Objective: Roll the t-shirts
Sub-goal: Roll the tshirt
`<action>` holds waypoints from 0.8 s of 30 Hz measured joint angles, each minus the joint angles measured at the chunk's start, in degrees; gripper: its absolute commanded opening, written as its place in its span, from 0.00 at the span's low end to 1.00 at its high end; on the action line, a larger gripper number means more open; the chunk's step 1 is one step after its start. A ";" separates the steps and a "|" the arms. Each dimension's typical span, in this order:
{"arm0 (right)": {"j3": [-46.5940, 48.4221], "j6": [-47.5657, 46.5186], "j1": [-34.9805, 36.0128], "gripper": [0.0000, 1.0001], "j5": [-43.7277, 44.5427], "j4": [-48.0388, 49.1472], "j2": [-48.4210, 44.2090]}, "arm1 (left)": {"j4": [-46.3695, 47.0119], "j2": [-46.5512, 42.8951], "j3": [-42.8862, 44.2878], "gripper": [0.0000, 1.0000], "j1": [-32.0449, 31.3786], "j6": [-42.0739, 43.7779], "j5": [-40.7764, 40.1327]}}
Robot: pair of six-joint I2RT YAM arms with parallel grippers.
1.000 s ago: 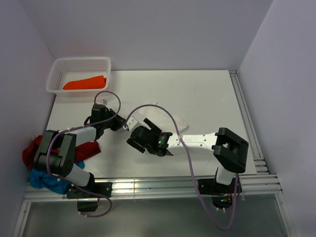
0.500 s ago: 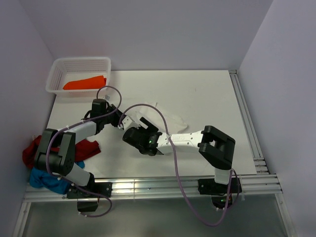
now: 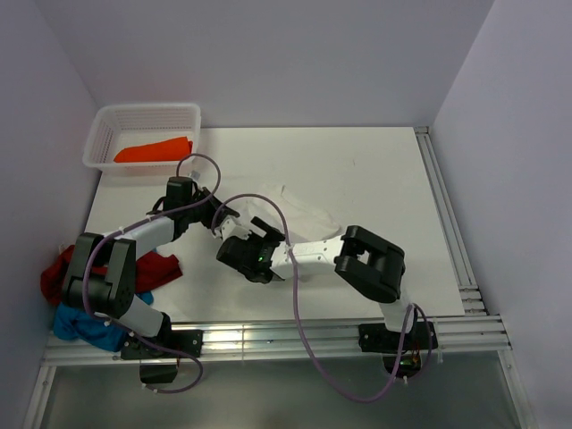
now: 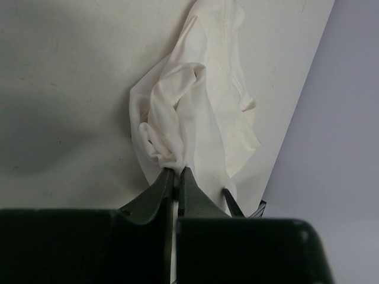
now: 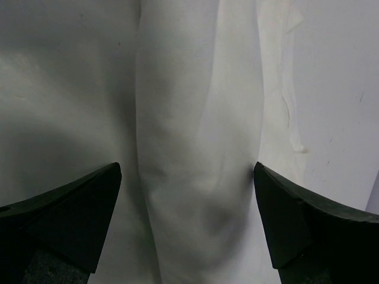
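Left tool (image 4: 176, 173) pinches white t-shirt (image 4: 195, 112), partly hidden beneath right arm (image 3: 310, 253)

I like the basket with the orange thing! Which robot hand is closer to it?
Left. The left gripper pinches the white t-shirt nearer the basket; the right gripper hangs open farther off, over that shirt.

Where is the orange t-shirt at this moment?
In the top view, the orange t-shirt lies inside the white basket, which sits at the far left corner of the table.
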 measured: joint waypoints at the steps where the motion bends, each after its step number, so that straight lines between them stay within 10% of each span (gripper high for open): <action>1: 0.00 -0.04 0.00 0.99 0.37 -0.02 0.74 | -0.22 0.00 0.11 0.00 0.00 0.00 0.26; 24: -0.24 -3.93 -2.01 0.66 10.05 6.25 6.19 | -2.12 2.36 3.02 0.00 0.35 0.74 2.56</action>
